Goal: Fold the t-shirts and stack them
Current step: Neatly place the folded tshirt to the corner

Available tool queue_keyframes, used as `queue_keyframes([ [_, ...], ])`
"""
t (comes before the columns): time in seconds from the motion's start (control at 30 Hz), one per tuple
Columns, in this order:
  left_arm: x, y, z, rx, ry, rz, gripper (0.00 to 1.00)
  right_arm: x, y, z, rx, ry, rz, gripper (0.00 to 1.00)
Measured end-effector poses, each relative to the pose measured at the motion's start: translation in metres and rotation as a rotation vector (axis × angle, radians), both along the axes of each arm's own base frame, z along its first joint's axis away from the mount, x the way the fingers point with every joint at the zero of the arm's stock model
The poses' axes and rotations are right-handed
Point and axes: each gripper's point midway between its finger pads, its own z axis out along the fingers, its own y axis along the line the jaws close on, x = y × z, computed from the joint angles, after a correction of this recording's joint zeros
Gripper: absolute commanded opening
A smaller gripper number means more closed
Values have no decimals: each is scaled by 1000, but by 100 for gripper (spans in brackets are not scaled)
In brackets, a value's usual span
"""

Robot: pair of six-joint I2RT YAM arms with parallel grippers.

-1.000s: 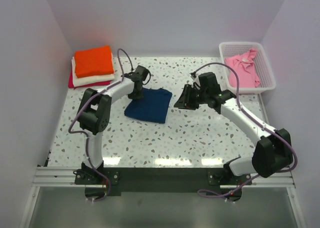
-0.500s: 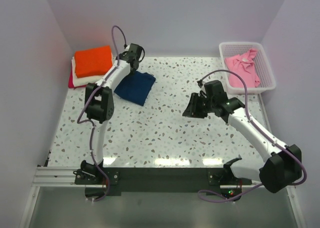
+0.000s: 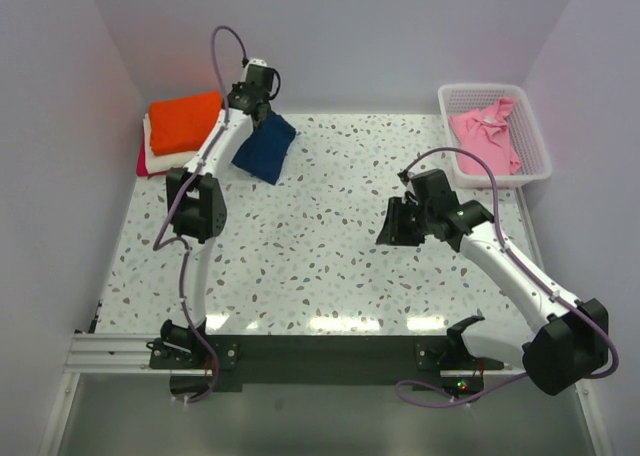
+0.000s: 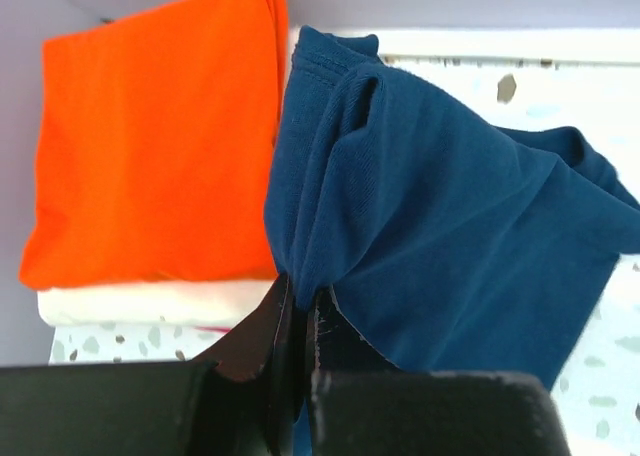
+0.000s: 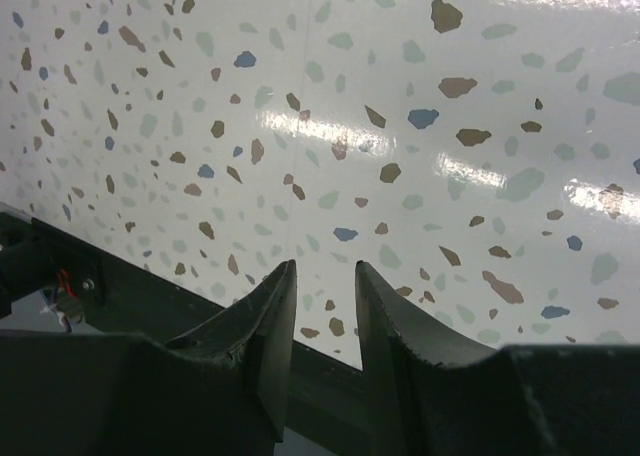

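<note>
**Desk.** The speckled white desk (image 3: 330, 266) carries all items. Both arms are bolted at its near edge.

**Arms.** The left arm (image 3: 196, 204) reaches to the far-left part of the desk, its wrist raised beside the stack. The right arm (image 3: 520, 276) is bent over the right-centre of the desk, wrist pointing left and down at bare surface.

**Basket.** A white lattice basket (image 3: 534, 134) sits at the far-right corner. The pink t-shirt (image 3: 485, 141) lies crumpled and unfolded inside it.

**Stack.** Three folded shirts sit in the far-left corner. The orange t-shirt (image 3: 187, 121) is on top, the cream t-shirt (image 3: 172, 160) beneath it, and the magenta t-shirt (image 3: 142, 164) at the bottom, showing only as a thin edge.

**Navy t-shirt.** The navy t-shirt (image 3: 263, 148) hangs bunched from the left wrist, just beside the right edge of the stack and not on it. The left wrist view shows the cloth drooping in loose folds next to the orange shirt. Whether its lower edge touches the desk cannot be told.

**Left gripper.** The left gripper (image 4: 298, 308) is clamped on a fold of the navy t-shirt, with cloth pinched between its fingers.

**Right gripper.** The right gripper (image 5: 322, 274) holds nothing. Its fingers stand a narrow gap apart above the bare desk, well apart from every shirt.
</note>
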Motion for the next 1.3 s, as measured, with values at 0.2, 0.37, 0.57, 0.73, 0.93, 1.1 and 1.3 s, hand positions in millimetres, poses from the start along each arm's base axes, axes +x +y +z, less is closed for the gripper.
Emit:
queue_keyframes([
  [0.2, 21, 18, 26, 3, -96, 4, 0, -5, -4, -3, -25, 7, 21, 34],
  [0.37, 39, 32, 51, 4, -185, -6, 0, -5, -7, -5, -43, 8, 25, 34],
  [0.57, 51, 43, 65, 3, -238, -21, 0, -4, -7, -12, -58, 31, 26, 34],
  [0.73, 56, 54, 66, -10, -242, -37, 0, -4, -7, -15, -62, 40, 25, 34],
  [0.93, 62, 80, 62, -73, -241, -55, 0, -3, -6, -19, -67, 50, 25, 34],
  [1.1, 65, 120, 56, -208, -258, -39, 0, -2, -6, -21, -70, 58, 25, 34],
  [1.3, 61, 174, 54, -370, -294, 2, 0, -2, -6, -25, -76, 73, 22, 34],
])
